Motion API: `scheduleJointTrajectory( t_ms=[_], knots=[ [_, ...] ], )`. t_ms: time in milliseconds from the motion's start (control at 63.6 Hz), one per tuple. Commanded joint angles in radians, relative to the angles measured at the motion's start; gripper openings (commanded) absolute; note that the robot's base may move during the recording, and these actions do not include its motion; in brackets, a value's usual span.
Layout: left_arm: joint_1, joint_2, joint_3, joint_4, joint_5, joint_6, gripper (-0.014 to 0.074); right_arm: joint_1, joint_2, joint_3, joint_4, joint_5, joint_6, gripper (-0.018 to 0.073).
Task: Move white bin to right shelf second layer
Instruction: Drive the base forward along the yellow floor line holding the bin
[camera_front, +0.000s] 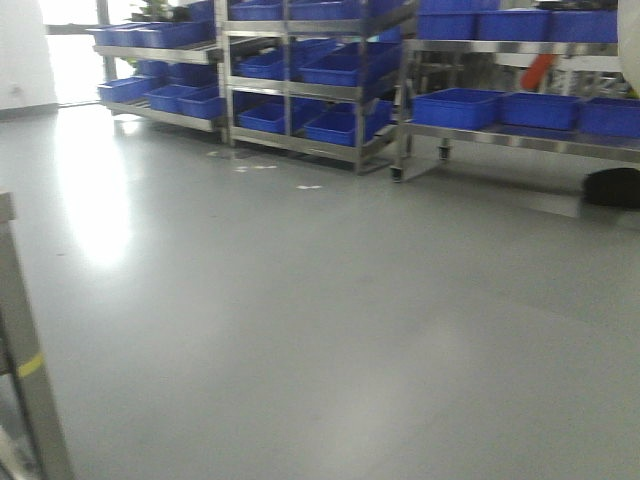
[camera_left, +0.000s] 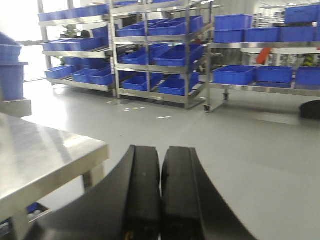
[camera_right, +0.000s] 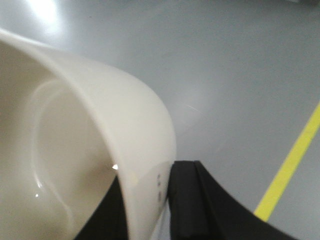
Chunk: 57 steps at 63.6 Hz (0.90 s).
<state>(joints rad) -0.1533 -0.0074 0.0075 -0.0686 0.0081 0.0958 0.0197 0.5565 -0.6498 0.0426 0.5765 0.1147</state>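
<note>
Right wrist view: the white bin (camera_right: 100, 150) filled the left and centre of the frame, a smooth cream tub seen from its open mouth, tilted so that the curved rim ran from upper left to lower centre. The right gripper (camera_right: 147, 200) sat at the bottom of the frame with its black jaws clamped on the bin's wall, one inside and one outside. Tiny raised marks on the wall just beside the outer jaw were too small to read. Behind the bin lay grey floor (camera_right: 240, 75), with a yellow line (camera_right: 292, 160) slanting up the right edge.

Left wrist view: the left gripper (camera_left: 161, 195) rose from the bottom centre, its two black jaws pressed together with nothing between them. A shiny steel counter (camera_left: 45, 155) took up the lower left. Across the top stood steel racks (camera_left: 187, 60) loaded with blue crates (camera_left: 235, 75).

Front view: open grey floor filled most of the frame, with the racks and crates along the top. A pale curved shape at the upper right edge may have been the bin, but it was too cropped to be sure.
</note>
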Motion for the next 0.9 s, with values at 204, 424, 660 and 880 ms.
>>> scheduleJointTrajectory(
  t_ms=[204,424,660,880],
  knots=[
    [-0.003,-0.013,0.033,-0.005,-0.088,-0.007,0.0085,-0.008,0.001,-0.033,0.003,-0.1,0.0,0.0056],
    [-0.003,-0.013,0.033,-0.005,-0.088,-0.007,0.0085,-0.008,0.001,-0.033,0.003,-0.1,0.0,0.0056],
    [-0.003,-0.013,0.033,-0.005,-0.088,-0.007,0.0085,-0.008,0.001,-0.033,0.003,-0.1,0.0,0.0056],
    [-0.003,-0.013,0.033,-0.005,-0.088,-0.007,0.0085,-0.008,0.001,-0.033,0.003,-0.1,0.0,0.0056]
  ],
)
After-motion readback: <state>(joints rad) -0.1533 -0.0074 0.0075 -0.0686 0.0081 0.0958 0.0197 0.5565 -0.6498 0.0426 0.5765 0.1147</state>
